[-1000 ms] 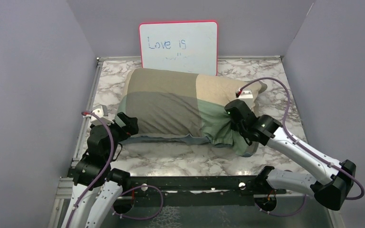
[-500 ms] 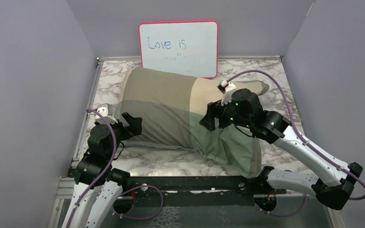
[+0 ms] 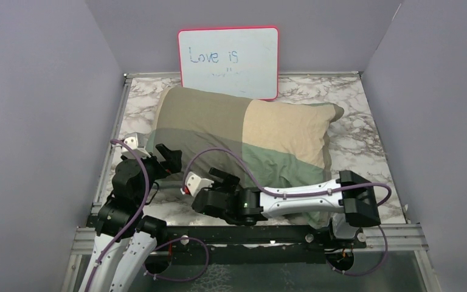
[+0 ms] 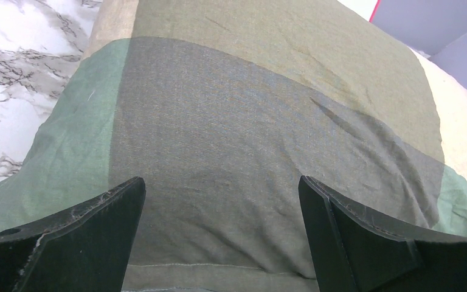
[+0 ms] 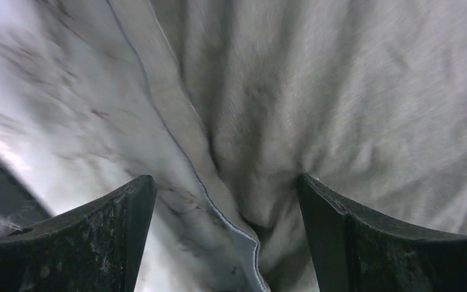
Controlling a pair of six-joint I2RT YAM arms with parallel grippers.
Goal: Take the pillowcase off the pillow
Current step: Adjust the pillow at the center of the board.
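Note:
The pillowcase [image 3: 243, 131], in olive, tan and green blocks, lies across the marble table and covers the pillow, which is hidden inside it. My left gripper [image 3: 169, 157] stands open at the case's near left corner. In the left wrist view its jaws [image 4: 220, 182] are spread wide over the olive cloth [image 4: 249, 134], holding nothing. My right arm reaches left along the near edge. Its gripper [image 3: 224, 178] is open at the case's front hem. The right wrist view is blurred: the blue-grey hem [image 5: 243, 243] runs between the spread jaws [image 5: 226, 179], ungripped.
A red-framed whiteboard [image 3: 228, 61] leans on the back wall just behind the pillowcase. Grey walls close in the left, right and back. Bare marble table [image 3: 365, 134] shows to the right of the case. A black rail [image 3: 249, 234] runs along the near edge.
My right gripper opened and let go of the bunched green corner, then swung left along the near edge. The pillowcase settled flatter and wider. The left arm barely moved.

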